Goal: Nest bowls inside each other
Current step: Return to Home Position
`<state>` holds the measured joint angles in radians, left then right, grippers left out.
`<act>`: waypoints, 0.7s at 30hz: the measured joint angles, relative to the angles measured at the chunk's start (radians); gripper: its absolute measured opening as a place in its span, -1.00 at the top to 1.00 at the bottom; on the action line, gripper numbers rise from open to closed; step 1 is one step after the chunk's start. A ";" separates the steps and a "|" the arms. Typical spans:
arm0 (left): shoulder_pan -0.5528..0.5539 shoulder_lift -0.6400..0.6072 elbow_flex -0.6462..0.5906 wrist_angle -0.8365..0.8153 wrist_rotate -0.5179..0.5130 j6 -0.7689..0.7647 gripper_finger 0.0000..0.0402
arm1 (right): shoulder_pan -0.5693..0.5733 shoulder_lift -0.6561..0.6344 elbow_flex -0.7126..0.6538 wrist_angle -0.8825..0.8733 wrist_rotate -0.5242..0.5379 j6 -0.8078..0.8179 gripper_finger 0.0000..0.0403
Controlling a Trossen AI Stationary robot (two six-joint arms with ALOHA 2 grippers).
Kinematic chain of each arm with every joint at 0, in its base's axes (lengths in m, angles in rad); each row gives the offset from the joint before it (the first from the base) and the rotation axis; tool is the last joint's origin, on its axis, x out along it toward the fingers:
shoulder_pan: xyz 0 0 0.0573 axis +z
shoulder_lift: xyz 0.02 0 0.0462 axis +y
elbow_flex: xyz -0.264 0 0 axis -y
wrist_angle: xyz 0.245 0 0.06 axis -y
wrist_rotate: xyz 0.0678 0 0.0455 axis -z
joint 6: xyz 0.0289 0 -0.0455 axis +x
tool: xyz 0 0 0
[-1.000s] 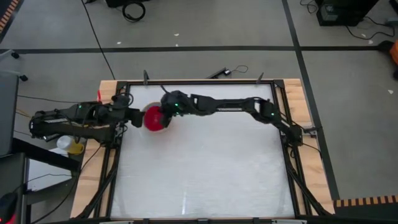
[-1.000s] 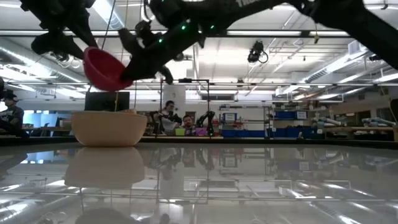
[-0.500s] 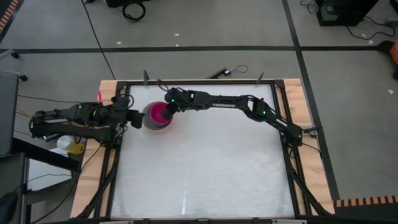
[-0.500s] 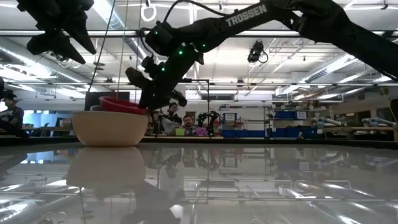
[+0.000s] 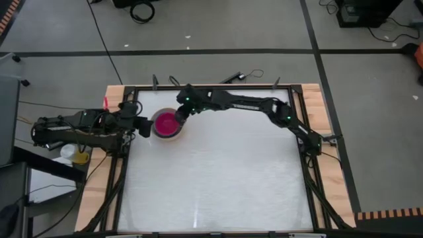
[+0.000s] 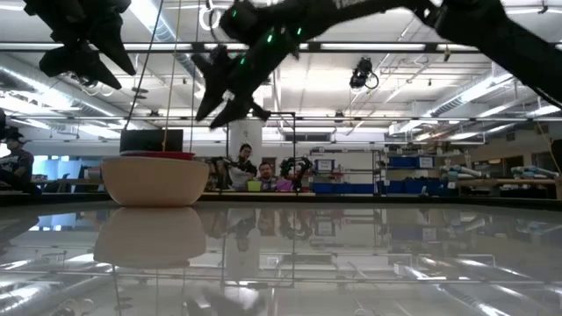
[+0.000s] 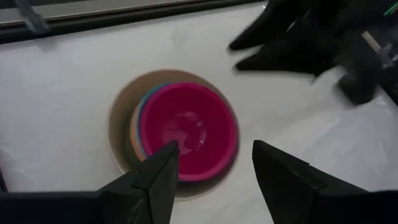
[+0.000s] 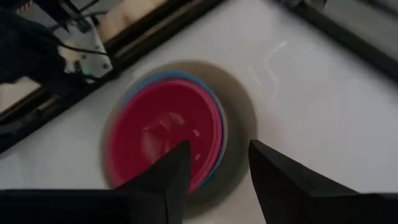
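Note:
The bowls stand nested in one stack at the table's far left. The red bowl (image 5: 166, 123) sits innermost, level, its rim (image 6: 163, 155) just above the beige outer bowl (image 6: 154, 181). Light blue (image 7: 142, 115) and orange (image 7: 133, 134) rims show between them. My right gripper (image 8: 217, 163) hovers open above the stack's far-right side (image 6: 221, 95), with nothing between its fingers. My left gripper (image 7: 214, 167) waits open, raised at the stack's left (image 5: 141, 125).
The black frame rail (image 5: 218, 87) runs along the far edge just behind the stack, and the left rail (image 5: 125, 152) lies close beside it. The white table top (image 5: 218, 178) spreads out toward the near and right sides. People sit in the room beyond (image 6: 250, 175).
My right gripper has lowered the tilted red bowl into the stack, opened and let go. It has then risen and drawn back toward the far edge. The red bowl, earlier held slanted above the beige bowl, now sits level inside it.

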<state>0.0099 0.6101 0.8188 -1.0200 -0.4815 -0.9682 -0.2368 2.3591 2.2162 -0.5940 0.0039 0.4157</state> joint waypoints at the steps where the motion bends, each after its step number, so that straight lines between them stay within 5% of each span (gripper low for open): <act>1: -0.007 0.003 0.000 0.008 0.004 0.013 -0.03 | 0.006 -0.025 0.000 -0.030 0.003 -0.021 0.17; 10: -0.159 0.060 0.000 0.580 0.026 0.444 0.28 | 0.120 -0.328 -0.100 -0.224 0.151 -0.146 0.20; 16: -0.144 0.193 -0.001 0.683 0.063 0.544 0.51 | 0.167 -0.633 -0.569 0.063 0.196 -0.032 0.32; 21: -0.091 0.327 -0.003 0.767 0.221 0.585 0.72 | 0.211 -0.887 -1.041 0.503 0.227 -0.075 0.48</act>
<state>-0.0810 0.9367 0.8159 -0.2527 -0.2604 -0.3831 -0.0257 1.4720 1.1752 -0.0908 0.2304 0.3408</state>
